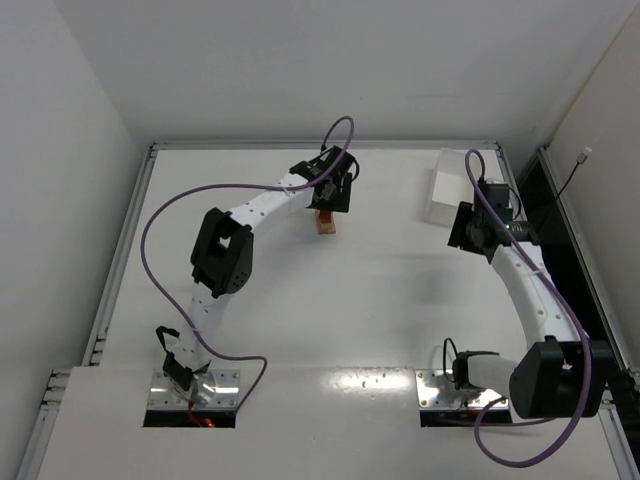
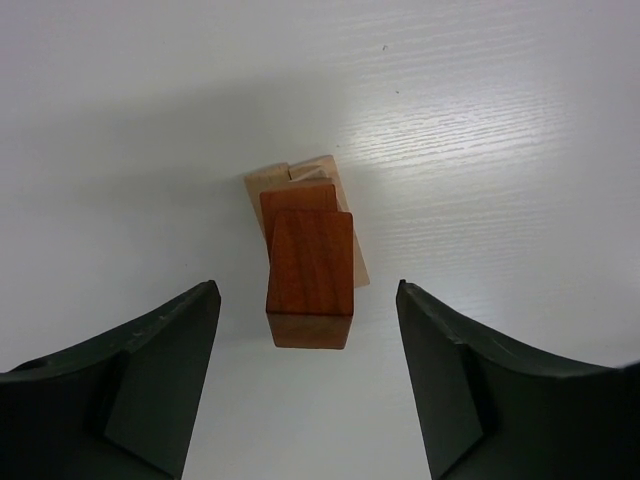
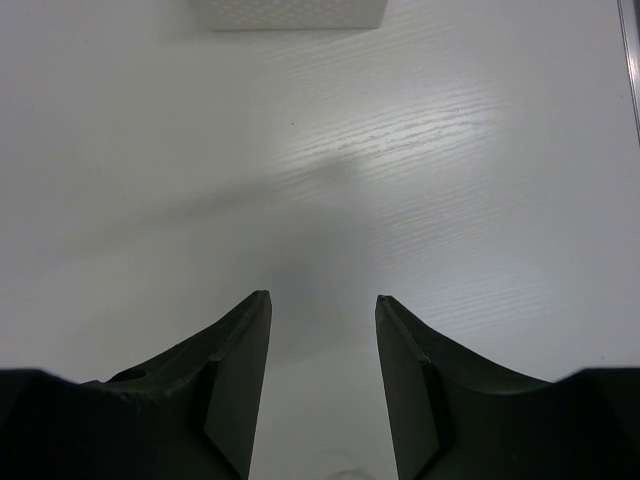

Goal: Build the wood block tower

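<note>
The wood block tower (image 1: 324, 222) stands at the far middle of the table, a narrow stack. In the left wrist view I look down on the tower (image 2: 310, 265): a reddish-brown block on top, another under it, light tan pieces at the bottom. My left gripper (image 2: 306, 300) hangs over the stack, open, with a finger on each side of the top block and a clear gap on both sides. From above, the left gripper (image 1: 328, 195) covers part of the stack. My right gripper (image 3: 322, 298) is open over bare table with nothing between its fingers.
A white rectangular tray (image 1: 445, 190) sits at the far right, just beyond the right gripper (image 1: 468, 228); its near edge shows as the tray (image 3: 295, 12) at the top of the right wrist view. A raised rail runs along the table's right edge (image 1: 560, 230).
</note>
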{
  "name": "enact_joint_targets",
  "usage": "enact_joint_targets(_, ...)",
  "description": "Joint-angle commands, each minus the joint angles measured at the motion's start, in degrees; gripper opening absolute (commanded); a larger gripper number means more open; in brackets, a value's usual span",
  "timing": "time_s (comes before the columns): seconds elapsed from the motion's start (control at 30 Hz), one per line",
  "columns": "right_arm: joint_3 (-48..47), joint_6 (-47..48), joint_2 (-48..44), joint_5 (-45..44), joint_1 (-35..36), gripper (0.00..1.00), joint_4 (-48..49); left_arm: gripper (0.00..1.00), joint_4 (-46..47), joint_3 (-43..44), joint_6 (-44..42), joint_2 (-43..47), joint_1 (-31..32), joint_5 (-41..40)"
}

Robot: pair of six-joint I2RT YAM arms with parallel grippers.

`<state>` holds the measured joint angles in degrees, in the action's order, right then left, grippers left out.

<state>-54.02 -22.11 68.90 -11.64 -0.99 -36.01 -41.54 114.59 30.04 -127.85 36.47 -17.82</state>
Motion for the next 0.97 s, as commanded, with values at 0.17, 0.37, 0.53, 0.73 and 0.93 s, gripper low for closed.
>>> enact_joint_targets(0.17, 1.02, 3.98, 0.0, 2.49, 0.46, 0.58, 5.24, 0.8, 1.11, 2.92, -3.24, 4.27, 1.76, -3.88)
enact_joint_targets(0.37, 2.16, 13.92, 1.05, 7.94, 2.22, 0.71, 9.29, 0.84, 5.5, -4.18, -4.55, 16.13, -1.65, -4.94)
enact_joint_targets(0.53, -0.55, 19.29, 5.44, 9.52, 2.75, 0.76, 10.43, 0.98, 4.98, -18.94, -6.83, 24.29, -6.92, -9.77)
enact_joint_targets(0.73, -3.28, 23.6, 9.66, 12.78, 2.75, 0.79, 10.96, 1.0, 7.79, -34.76, -8.07, 31.34, -13.43, -10.31)
enact_joint_targets(0.93, -3.81, 23.6, 10.81, 12.78, 2.75, 0.79, 11.58, 1.0, 9.72, -40.57, -7.54, 33.72, -19.5, -6.19)
